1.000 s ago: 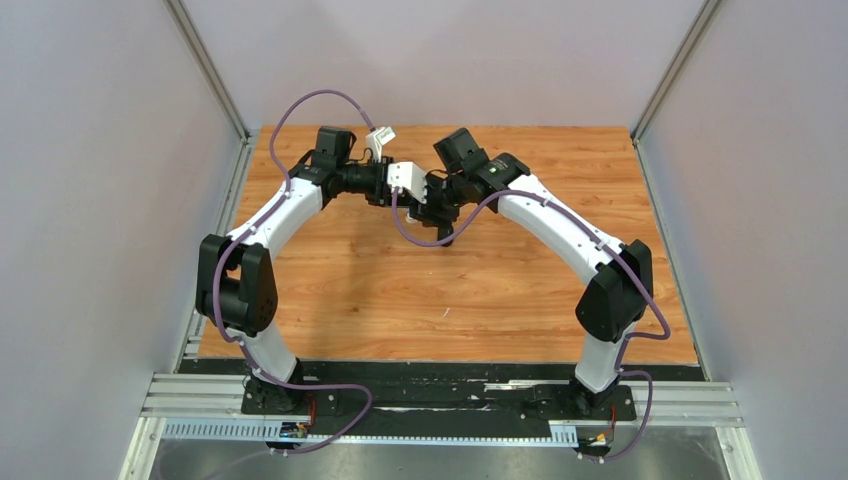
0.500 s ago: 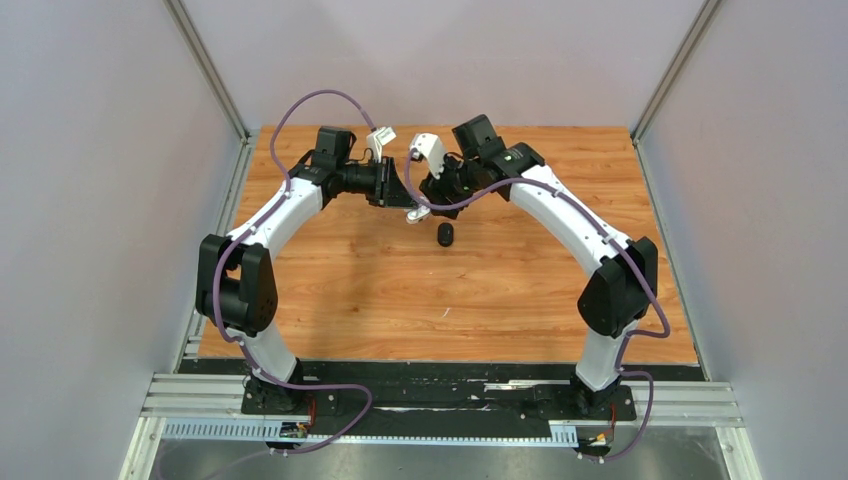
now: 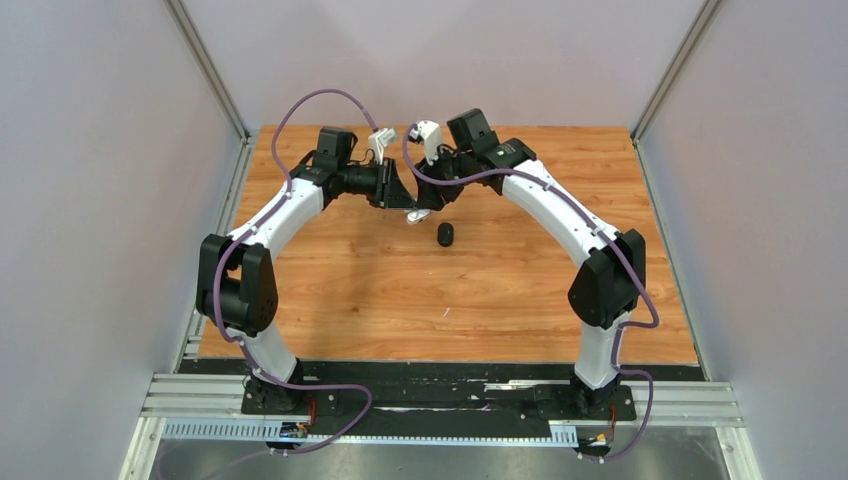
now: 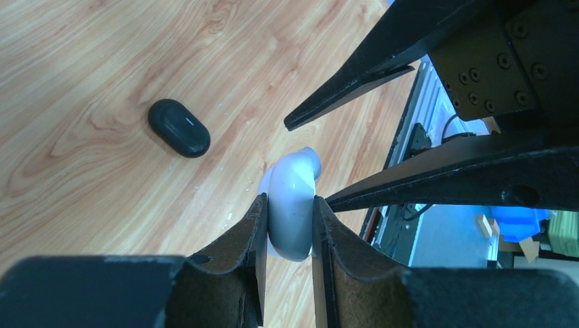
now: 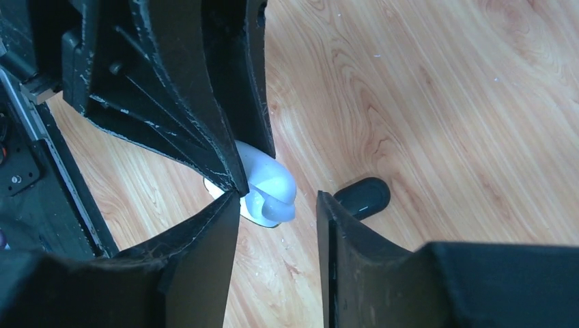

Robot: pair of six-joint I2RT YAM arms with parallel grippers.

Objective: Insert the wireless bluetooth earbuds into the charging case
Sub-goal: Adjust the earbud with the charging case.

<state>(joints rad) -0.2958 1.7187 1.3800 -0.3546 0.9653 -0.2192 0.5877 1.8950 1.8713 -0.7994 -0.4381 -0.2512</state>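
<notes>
While clamped on the white charging case [image 4: 295,178] from both sides, hangs well above the wooden table [image 3: 330,290] near its 12 o'clock edge, reaching in from 9 o'clock: thus the left gripper [image 4: 288,203]. Pads [image 4: 254,225] pressed flat against the case's rounded shell, with a rounded white bit poking out past the fingertips at 1 o'clock; lid or earbud, cannot tell. The case is not resting on the wood but held well above it.

Facing it from 3 o'clock in the top view: the right gripper [image 5: 280,199], jaws apart, gripping nothing. In the right wrist view, one fingertip [image 5: 229,205] just beside the case at its 8 o'clock, the other standing clear at 4 o'clock. In the left wrist view, those same dark fingers splayed at 1 and 3 o'clock of the case.

Lying flat on the wood, apart from both grippers: a black oval case [image 3: 445,234], closed. Placed at 4 o'clock of the white one in the top view, at 10 o'clock in the left wrist view, at 3 o'clock in the right wrist view.

Left arm [image 3: 285,210] and right arm [image 3: 555,205], both white-shelled, arched inward to meet over that spot.
</notes>
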